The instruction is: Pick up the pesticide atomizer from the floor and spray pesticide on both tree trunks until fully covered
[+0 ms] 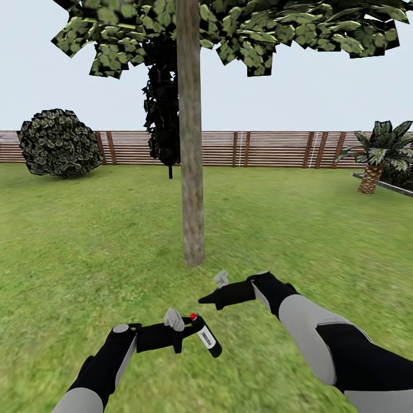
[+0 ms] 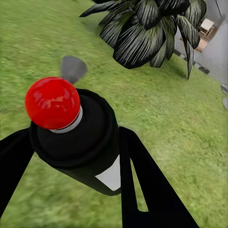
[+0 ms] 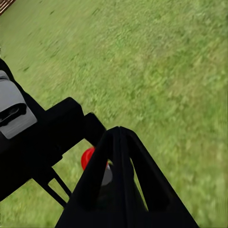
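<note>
Green lawn [image 1: 86,229] inside a slatted fence [image 1: 269,148]: the left gripper [image 1: 179,334] clasps the pesticide atomizer [image 1: 206,337] short of a tree trunk [image 1: 191,172], the right gripper [image 1: 207,299] pinched together, empty. No droplets mark the bark; aiming the nozzle likely comes next.

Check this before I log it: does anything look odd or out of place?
Nothing looks spilled or damaged. The spray bottle lies tilted on its side in the left hand, red cap uppermost. No white specks show on the tree trunk. The right hand is shut with nothing in it.
</note>
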